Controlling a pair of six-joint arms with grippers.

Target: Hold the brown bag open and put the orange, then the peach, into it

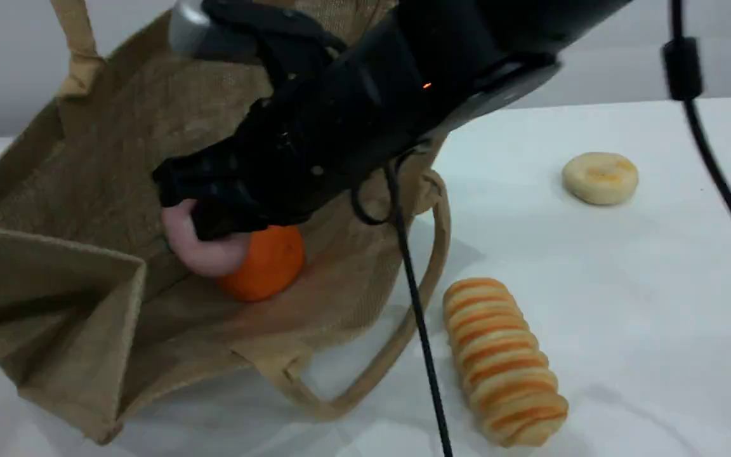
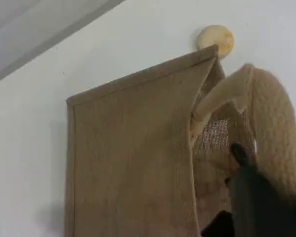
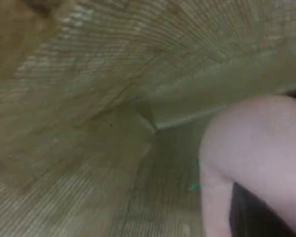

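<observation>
Scene view: bag lies on its side, mouth facing front-right, upper wall lifted. L pincer is pinched shut on bag handle. R pincer is deep inside, clamped on peach. Orange is on bag floor, touching peach's right side. Peach looks low enough to release. Free room lies left, toward the gusset; way out is up-right.

White worktop: brown bag resting at left, striped bread loaf just beside it, pale bun farther right.
</observation>
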